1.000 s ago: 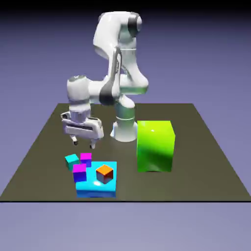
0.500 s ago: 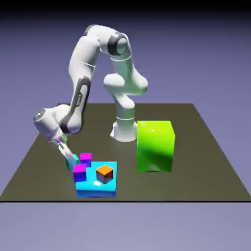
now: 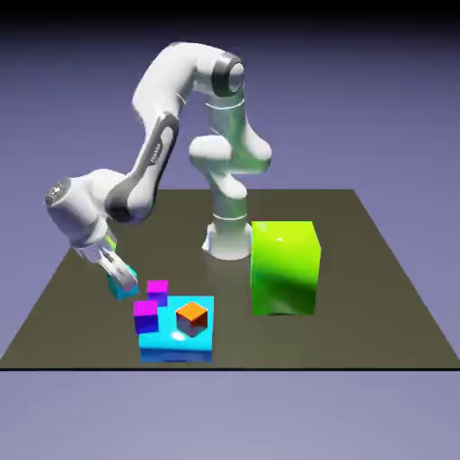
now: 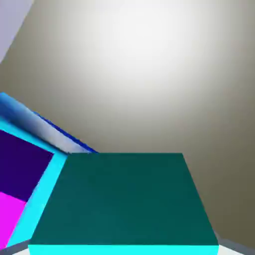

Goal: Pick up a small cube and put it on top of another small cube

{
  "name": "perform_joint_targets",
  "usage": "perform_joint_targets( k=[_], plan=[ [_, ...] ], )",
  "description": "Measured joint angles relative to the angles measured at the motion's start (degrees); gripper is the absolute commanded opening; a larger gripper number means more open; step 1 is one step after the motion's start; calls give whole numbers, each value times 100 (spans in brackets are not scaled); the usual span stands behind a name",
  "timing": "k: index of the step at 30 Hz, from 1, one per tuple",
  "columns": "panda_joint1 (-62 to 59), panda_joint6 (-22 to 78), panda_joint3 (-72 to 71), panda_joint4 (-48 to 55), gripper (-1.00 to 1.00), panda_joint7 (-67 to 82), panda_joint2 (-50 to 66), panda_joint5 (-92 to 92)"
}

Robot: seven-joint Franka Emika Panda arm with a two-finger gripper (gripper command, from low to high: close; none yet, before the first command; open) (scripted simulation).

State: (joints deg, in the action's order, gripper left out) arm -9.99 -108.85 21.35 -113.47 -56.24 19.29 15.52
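In the exterior view my gripper (image 3: pixel 122 279) is low over the table's left part, shut on a small teal cube (image 3: pixel 124 287). The teal cube (image 4: pixel 124 199) fills the lower hand view and hides most of my fingers. To its right sit a small magenta cube (image 3: pixel 157 288) on the back edge and a purple-and-magenta cube (image 3: pixel 145 314) on the corner of a flat cyan slab (image 3: pixel 171 346). A small orange cube (image 3: pixel 191 317) also rests on that slab. The hand view shows the purple cube (image 4: pixel 20 164) at its left edge.
A large bright green cube (image 3: pixel 285 267) stands right of the slab, in front of the robot's base (image 3: pixel 229 238). The dark table (image 3: pixel 377 305) ends close to the slab's near side.
The arm swung down and to the exterior view's left, and the gripper closed on the teal cube. The teal cube has shifted slightly left and up from where it lay.
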Motion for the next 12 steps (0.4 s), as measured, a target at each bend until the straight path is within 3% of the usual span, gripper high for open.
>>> perform_joint_targets(
  k=[5, 8, 9, 12],
  plan=[
    [247, 571, -133, 665, -100, -276, 48, -60],
    [286, -175, -222, 126, -100, -146, 278, 108],
    [294, -345, -243, 3, 100, -117, 330, 147],
    [282, -96, -213, 182, 100, -166, 254, 74]
  ],
)
